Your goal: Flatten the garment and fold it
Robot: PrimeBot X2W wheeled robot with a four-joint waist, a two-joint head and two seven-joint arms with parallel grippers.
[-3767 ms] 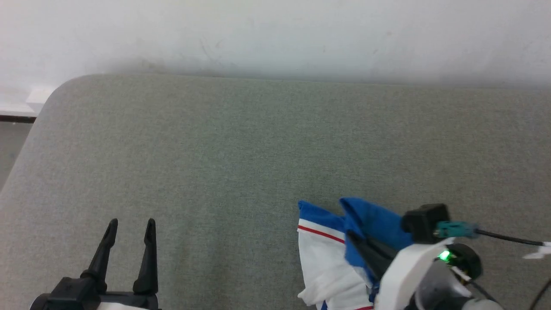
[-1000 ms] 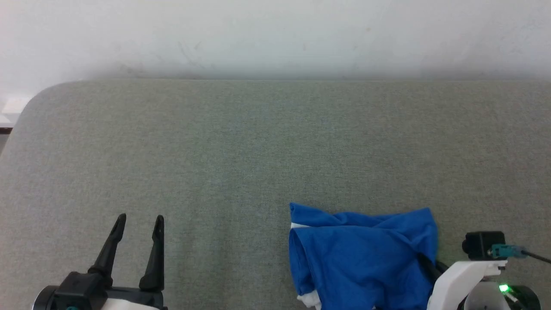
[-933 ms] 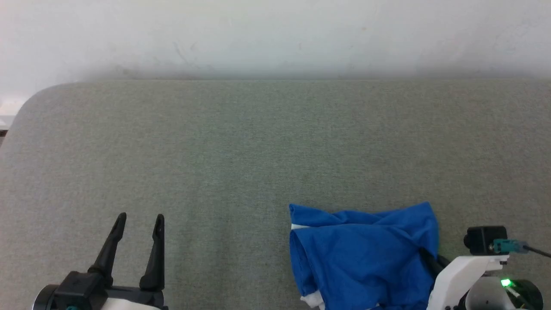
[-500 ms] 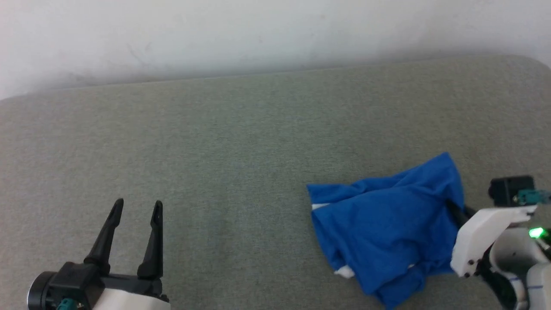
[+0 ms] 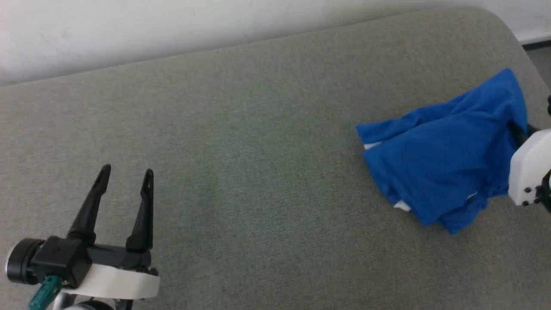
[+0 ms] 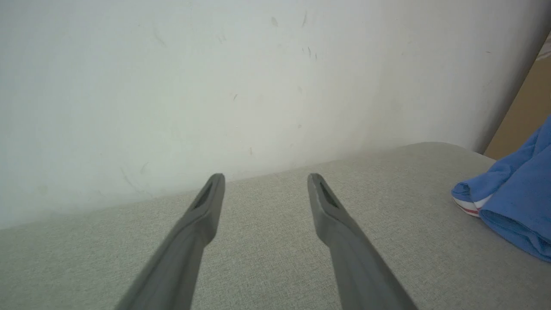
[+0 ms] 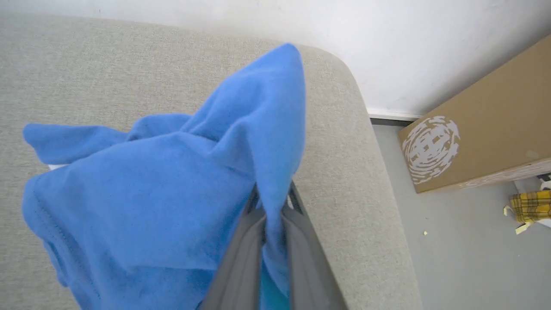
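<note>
Probably a bare lab or test room, not a home. A grey fabric-topped table point(image 5: 241, 129) is sitting against a scuffed white wall point(image 6: 215, 86). At the right of the right wrist view, a printed cardboard box point(image 7: 486, 120) is standing on a plain grey floor point(image 7: 465, 241).

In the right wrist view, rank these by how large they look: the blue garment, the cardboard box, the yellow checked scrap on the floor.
1. garment, though it is nearest the camera, which inflates it
2. cardboard box, cut off by the picture's edge
3. yellow checked scrap, clearly smallest
</note>
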